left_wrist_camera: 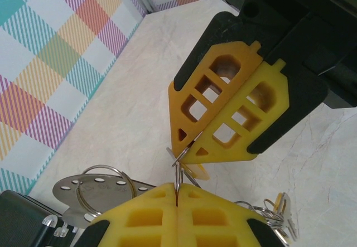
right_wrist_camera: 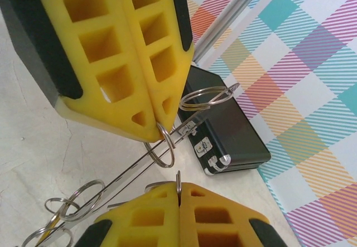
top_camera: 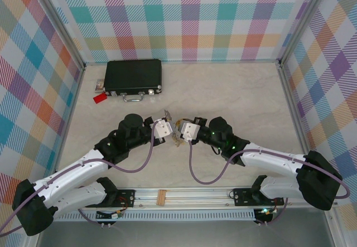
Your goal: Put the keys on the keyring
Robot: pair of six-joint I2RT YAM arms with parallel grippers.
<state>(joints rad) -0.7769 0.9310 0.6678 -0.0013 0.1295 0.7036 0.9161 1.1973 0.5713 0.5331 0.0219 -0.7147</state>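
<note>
On the left, my left gripper (left_wrist_camera: 176,192) is closed, its yellow tips pressed together on a thin upright sliver of metal that rises straight out of the seam; just beside it, on the side toward the black case (top_camera: 134,77), hangs a flat metal plate (left_wrist_camera: 75,190) with holes and a larger ring (left_wrist_camera: 129,187) through it; in the middle, where the two arms meet nose to nose above the worktop (top_camera: 240,96), sits the keyring (right_wrist_camera: 165,146), a small pale loop caught right at the tip of the left gripper and touching the sliver that my right one holds; I cannot tell whether both are nipping the same loop or two linked ones; the keys (top_camera: 177,140) are bunched just under that meeting point, a little toward the arms' bases, and from the left wrist I see them low and off to the side with their own small rings, but not whether they rest on the worktop or dangle; on the right, my right gripper (right_wrist_camera: 178,191) is likewise clamped together on a thin metal edge; so, as I judge it, the loop lies on the line between the two tips, equally near both arms, and any threading turns on prising its coil open across that short gap while the keys come up from below.
</note>
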